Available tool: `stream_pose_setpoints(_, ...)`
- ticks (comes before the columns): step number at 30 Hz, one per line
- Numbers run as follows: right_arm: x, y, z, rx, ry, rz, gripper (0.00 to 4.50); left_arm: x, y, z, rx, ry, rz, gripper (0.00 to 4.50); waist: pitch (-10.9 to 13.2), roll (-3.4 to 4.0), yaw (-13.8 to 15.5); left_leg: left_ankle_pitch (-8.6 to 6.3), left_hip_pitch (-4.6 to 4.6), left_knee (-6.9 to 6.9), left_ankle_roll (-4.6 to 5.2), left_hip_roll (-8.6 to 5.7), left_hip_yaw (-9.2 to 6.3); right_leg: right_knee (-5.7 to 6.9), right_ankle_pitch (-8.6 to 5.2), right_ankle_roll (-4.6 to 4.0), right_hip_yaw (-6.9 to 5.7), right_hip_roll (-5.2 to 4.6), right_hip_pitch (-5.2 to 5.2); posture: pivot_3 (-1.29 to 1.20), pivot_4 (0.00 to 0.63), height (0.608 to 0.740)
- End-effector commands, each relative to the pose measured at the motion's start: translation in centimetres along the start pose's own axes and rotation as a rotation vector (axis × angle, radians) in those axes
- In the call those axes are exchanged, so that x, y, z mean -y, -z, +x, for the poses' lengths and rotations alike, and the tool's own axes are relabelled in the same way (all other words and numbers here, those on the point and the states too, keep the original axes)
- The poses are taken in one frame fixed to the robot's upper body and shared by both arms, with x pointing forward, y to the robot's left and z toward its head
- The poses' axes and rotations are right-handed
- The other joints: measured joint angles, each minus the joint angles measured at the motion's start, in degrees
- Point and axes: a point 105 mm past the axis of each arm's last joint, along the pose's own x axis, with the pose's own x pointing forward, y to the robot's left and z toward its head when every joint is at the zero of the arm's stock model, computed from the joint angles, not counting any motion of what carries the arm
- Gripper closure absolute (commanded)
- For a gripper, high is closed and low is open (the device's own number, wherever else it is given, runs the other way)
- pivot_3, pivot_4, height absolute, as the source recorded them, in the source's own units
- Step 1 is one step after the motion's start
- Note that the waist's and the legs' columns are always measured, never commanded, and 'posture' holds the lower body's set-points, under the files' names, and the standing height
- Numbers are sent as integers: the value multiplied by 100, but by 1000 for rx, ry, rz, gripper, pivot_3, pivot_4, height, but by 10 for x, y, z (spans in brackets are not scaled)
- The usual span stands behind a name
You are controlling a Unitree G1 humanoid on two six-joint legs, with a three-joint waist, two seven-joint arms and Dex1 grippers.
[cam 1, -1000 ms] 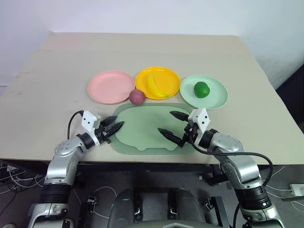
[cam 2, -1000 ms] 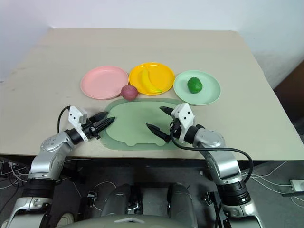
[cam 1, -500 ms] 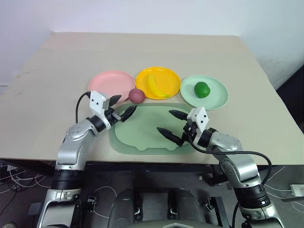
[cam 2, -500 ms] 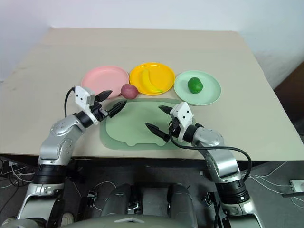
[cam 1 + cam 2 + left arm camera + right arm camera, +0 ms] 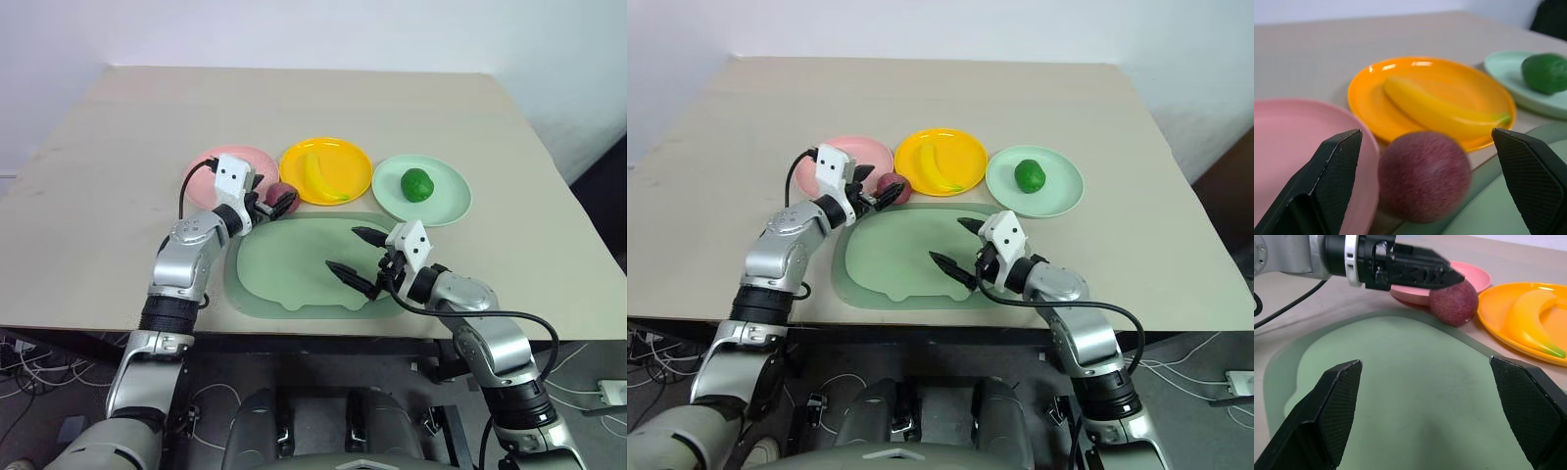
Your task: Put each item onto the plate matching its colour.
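Head views: red-pink fruit (image 5: 281, 195) sits on the table between pink plate (image 5: 208, 168) and tray (image 5: 294, 269), at the tray's 11 o'clock. Left end effector (image 5: 273, 201) flanks it, spread. Left wrist view: fruit between spread fingers (image 5: 1327, 171), untouched. Right end effector (image 5: 358, 257) spread over tray.

Banana (image 5: 320, 177) lies on yellow plate (image 5: 353, 162), lime (image 5: 416, 183) on mint plate (image 5: 447, 206); red-pink fruit (image 5: 279, 192) sits seemingly just off the pink plate (image 5: 206, 166).

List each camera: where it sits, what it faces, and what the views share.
Head views: high, looking down on the table, both arms showing.
Left wrist view: faces the red fruit between open fingers.
Right wrist view: looks over the tray; open fingers, plus left gripper.
Shared: red fruit, banana, pink plate.
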Motion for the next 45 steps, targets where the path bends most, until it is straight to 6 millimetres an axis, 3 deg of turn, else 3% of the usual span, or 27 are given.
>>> stream_pose_setpoints(1, 3, -7, -2, 24, 20, -29, 64, 3, -13, 10, 40, 23, 35, 45, 0, -1, 3, 0, 0, 0, 0, 0, 0, 0, 0, 0, 0, 0, 1, 0, 150, 695)
stream_pose_setpoints(10, 9, -9, -4, 17, 49, -35, 64, 9, -1, 21, -6, 75, 29, 45, 1, -1, -6, 0, 0, 1, 0, 0, 0, 1, 0, 0, 0, 0, 0, 0, 150, 695)
stream_pose_setpoints(14, 8, -9, -5, 11, 52, -31, 64, 11, 6, 22, -41, 89, 26, 1221, 1, -1, 0, 0, 0, 3, 0, 0, 0, 2, 0, 0, 0, -1, 1, 0, 150, 695)
stream_pose_setpoints(17, 7, -7, -6, 1, 53, -24, 64, 13, 7, 22, -47, 102, 35, 1346, 0, -1, 3, 0, 0, 3, 0, 0, -1, 2, 0, 0, 0, -1, 1, 0, 150, 695)
stream_pose_setpoints(21, 7, -6, -6, -5, 53, -22, 64, 15, -1, 22, 1, 106, 44, 1354, 0, -2, 5, 0, 0, 5, 0, 0, -1, 3, 0, 0, 0, -1, 2, 0, 150, 695)
stream_pose_setpoints(24, 8, -6, -6, -6, 52, -24, 64, 14, -19, 19, 83, 89, 38, 1354, 1, -3, 7, 0, -1, 7, 1, 0, -2, 4, 0, 0, 0, -1, 1, 0, 150, 695)
stream_pose_setpoints(28, 8, -6, -6, -5, 45, -23, 64, -3, -46, 6, 180, -11, 33, 1354, 2, -4, -12, 0, -2, 6, 1, 1, -2, 5, 0, 0, 0, -1, -1, 0, 150, 695)
stream_pose_setpoints(34, 4, -4, -3, -6, 17, -8, 64, -38, -57, -28, 192, -223, 7, 1354, 1, -3, -27, 0, 1, 6, 0, 2, -1, 7, 0, 0, 2, 0, 0, 0, 150, 695)
stream_pose_setpoints(37, 6, -5, -1, -4, 11, -4, 64, -51, -52, -39, 157, -297, -24, 1354, 2, -4, 4, 1, 1, 8, 1, 2, -2, 8, 1, 1, 1, 0, 2, 0, 150, 695)
stream_pose_setpoints(42, 5, -7, 3, 9, -7, -2, 64, -77, -27, -60, 78, -411, -65, 1354, 1, -6, 2, 0, 0, 14, 1, 0, -6, 8, 4, 6, 0, -2, 8, 0, 150, 695)
stream_pose_setpoints(45, 4, -7, 3, 13, -16, -2, 64, -85, -16, -63, 56, -431, -58, 1354, 1, -6, 0, 0, 0, 12, 1, 1, -5, 8, 4, 6, 0, 0, 5, 0, 150, 695)
